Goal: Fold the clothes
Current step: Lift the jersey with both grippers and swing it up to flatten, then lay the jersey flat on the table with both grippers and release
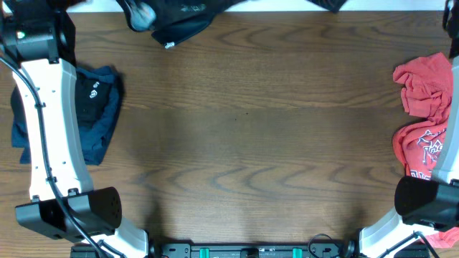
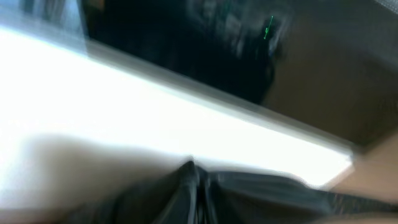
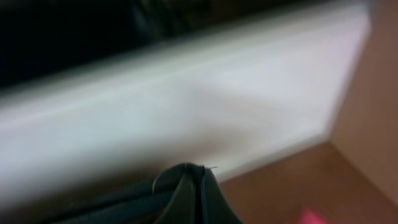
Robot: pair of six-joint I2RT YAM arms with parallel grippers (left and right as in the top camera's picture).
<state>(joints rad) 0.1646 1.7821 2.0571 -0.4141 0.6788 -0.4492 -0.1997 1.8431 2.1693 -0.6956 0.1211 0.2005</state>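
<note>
My left tool (image 2: 191, 186) is clenched on a gathered fold of the black jersey (image 1: 179, 25), which bunches to a point right at the tip. My right tool (image 3: 194, 193) is clenched the same way on dark cloth of the same kind. Both wrist views are blurred, so I cannot make out the fingers themselves, only the pinched fabric.

Behind each pinch lies a pale surface (image 2: 124, 112), and my right wrist view also catches a corner of the wooden worktop (image 1: 244, 129) and a red smear at its lower edge.

From overhead the jersey hangs in the air above the far edge of the worktop, left of centre and partly cut off by the frame; its printing is too small to read. That view alone shows the rest. A dark blue garment (image 1: 100, 115) sits at the left side, partly under my left arm (image 1: 50, 122). The red T-shirt (image 1: 423, 122), white print showing, lies heaped at the right edge beside my right arm (image 1: 430, 201). Both are well apart from the jersey.
</note>
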